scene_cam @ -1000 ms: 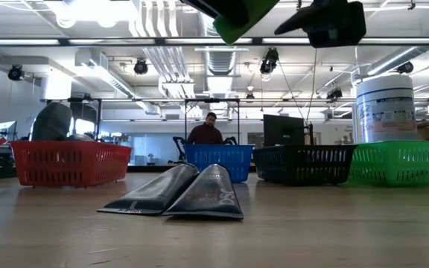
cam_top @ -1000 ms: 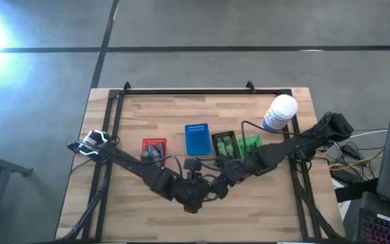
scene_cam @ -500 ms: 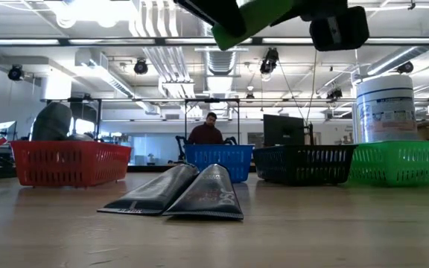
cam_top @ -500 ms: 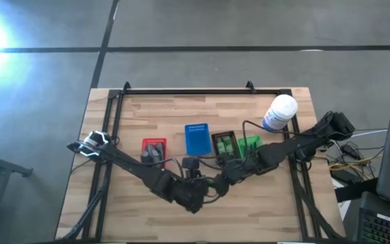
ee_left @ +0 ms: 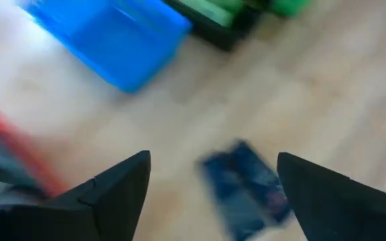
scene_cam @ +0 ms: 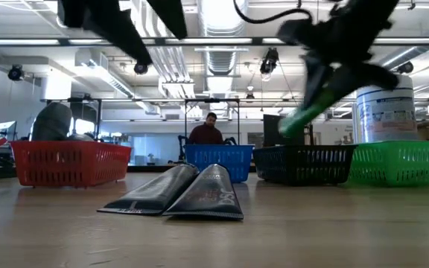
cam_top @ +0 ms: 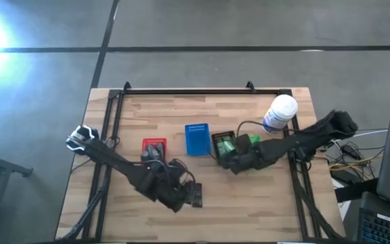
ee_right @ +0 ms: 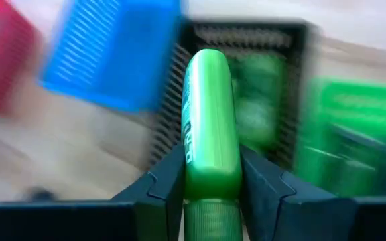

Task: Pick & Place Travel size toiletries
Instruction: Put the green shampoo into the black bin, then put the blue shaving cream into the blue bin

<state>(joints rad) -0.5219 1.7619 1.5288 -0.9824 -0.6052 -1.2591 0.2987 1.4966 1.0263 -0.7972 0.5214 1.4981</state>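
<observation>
My right gripper [ee_right: 210, 194] is shut on a bright green bottle [ee_right: 208, 127] and hangs over the dark basket [cam_top: 217, 139], which holds more green items. In the low view the bottle [scene_cam: 302, 117] slants, clear of the basket [scene_cam: 304, 164]. Two slim black tubes [scene_cam: 188, 193] lie flat on the wood near the table's front. My left gripper [ee_left: 213, 194] stands open above the black tubes [ee_left: 246, 191], touching nothing; from above the left gripper [cam_top: 183, 195] shows just left of the tubes [cam_top: 196, 194]. My right gripper pinches the green bottle's body near its cap end [ee_right: 210, 177] between its two fingers [ee_right: 169, 181], one on each side. The bottle runs on out past the fingertips, along them. It is lifted clear and slants downward above the dark basket.
A row of small baskets stands mid-table: red [cam_top: 154, 148] with grey items, blue [cam_top: 197, 138], dark, then green [cam_top: 252, 141]. A big white canister [cam_top: 279, 112] stands behind them at the right. A person [scene_cam: 207, 132] is in the room beyond.
The two grippers met over the table's front middle around the green bottle. My right gripper shut on it and my left gripper opened and let go. The right gripper carried the bottle toward the far edge, over the dark basket, and the bottle tipped downward. The left gripper drew back leftward.
</observation>
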